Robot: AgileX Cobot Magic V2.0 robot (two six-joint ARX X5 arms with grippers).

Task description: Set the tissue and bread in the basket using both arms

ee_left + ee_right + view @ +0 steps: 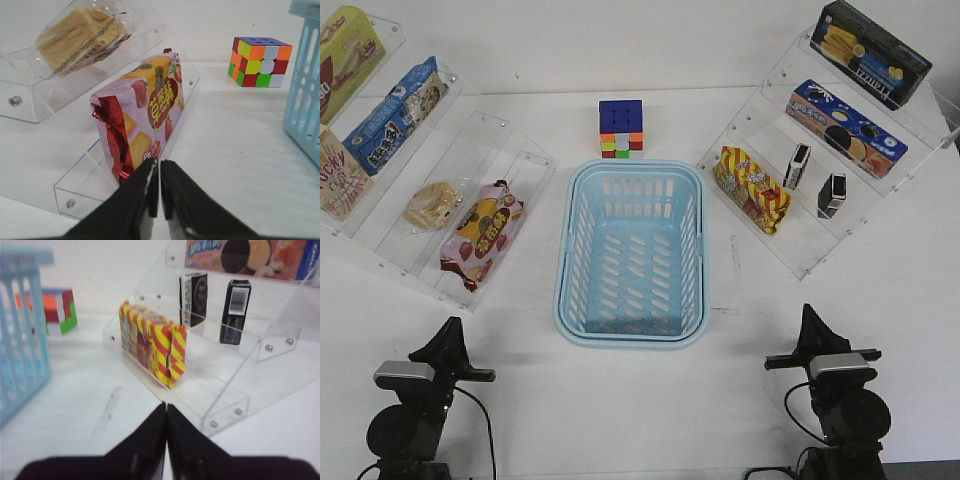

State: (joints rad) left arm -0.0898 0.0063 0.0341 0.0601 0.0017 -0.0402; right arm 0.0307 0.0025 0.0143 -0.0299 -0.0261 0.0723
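Note:
The light blue basket (582, 300) stands empty at the table's middle. The wrapped bread (432, 204) lies on the left clear rack; it also shows in the left wrist view (80, 36). Two black tissue packs (797, 166) (831, 195) stand on the right rack, also seen in the right wrist view (193, 299) (235, 311). My left gripper (450, 335) is shut and empty at the front left, its tips (159, 162) just short of the red-pink snack bag. My right gripper (809, 322) is shut and empty at the front right, also in its wrist view (166, 405).
A red-pink snack bag (481, 233) lies on the left rack's lowest step. A yellow-red striped bag (751, 188) lies on the right rack. A colour cube (621, 129) stands behind the basket. Cookie boxes (847, 129) fill the upper steps of both racks.

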